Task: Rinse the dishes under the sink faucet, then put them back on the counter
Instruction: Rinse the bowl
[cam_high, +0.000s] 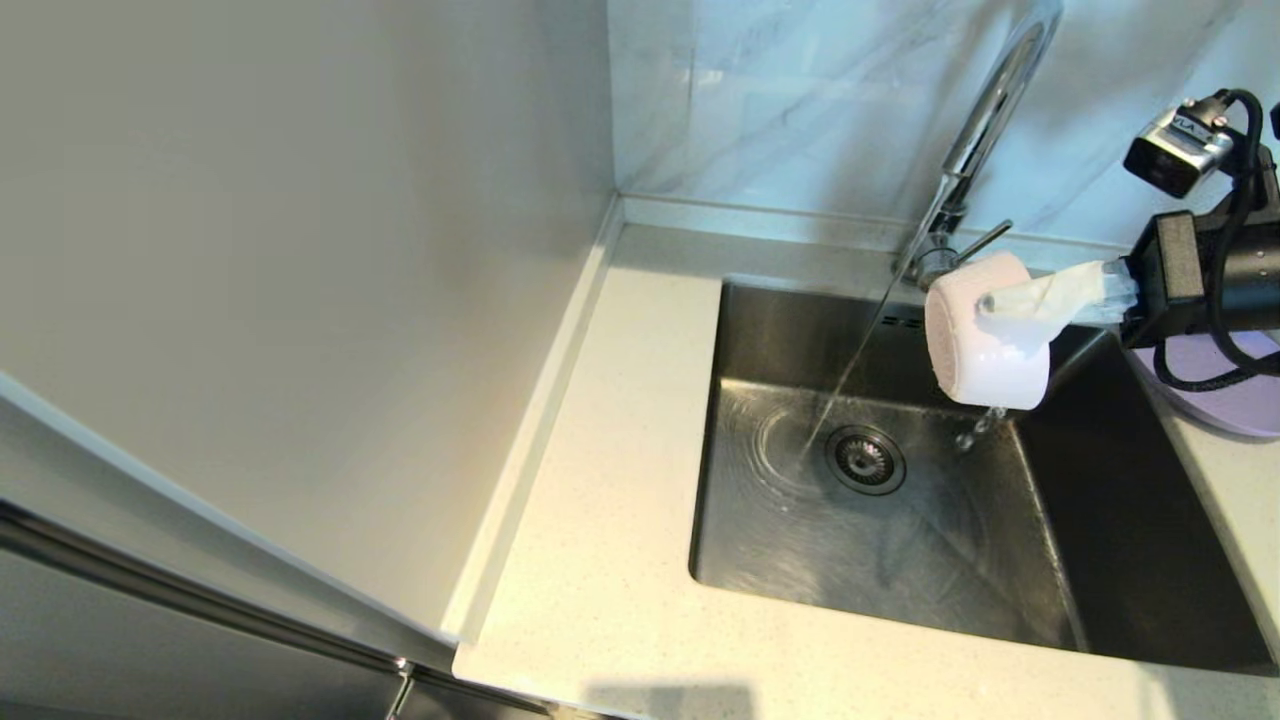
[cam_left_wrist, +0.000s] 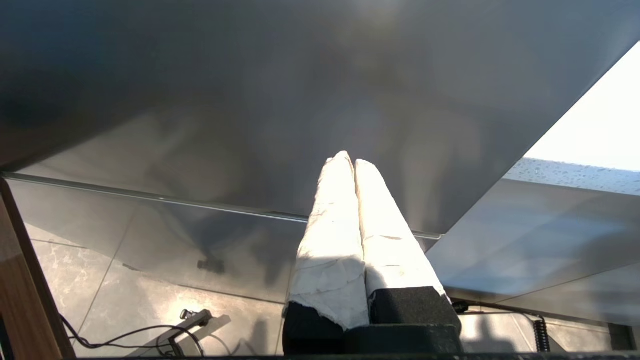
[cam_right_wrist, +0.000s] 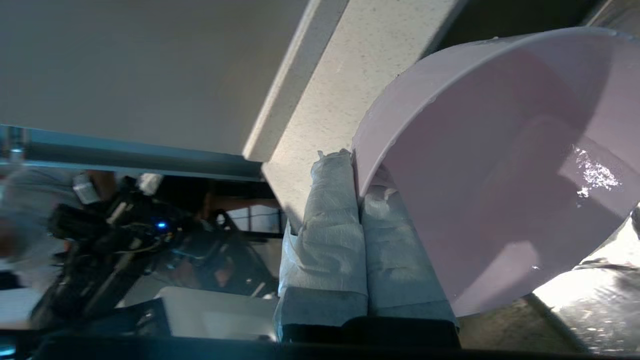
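While water drips from the tipped bowl (cam_high: 985, 345), you hold it over the sink's (cam_high: 1130, 520) far right corner | right gripper (cam_high: 990, 303) clenched on its rim | drain fully, stay clear of faucet (cam_high: 975, 130) | plate (cam_high: 1245, 395) on right counter (cam_high: 600, 560) | left gripper (cam_left_wrist: 353, 162) parked, closed empty.

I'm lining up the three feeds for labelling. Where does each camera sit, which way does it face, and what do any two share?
Head: looks down from above at the sink, running faucet and counter; right claw holds the tipped bowl.
Left wrist: behind the shut left claw, facing a grey panel.
Right wrist: behind the right claw, pinching the bowl's rim.
Shared: head and right wrist show bowl and counter.
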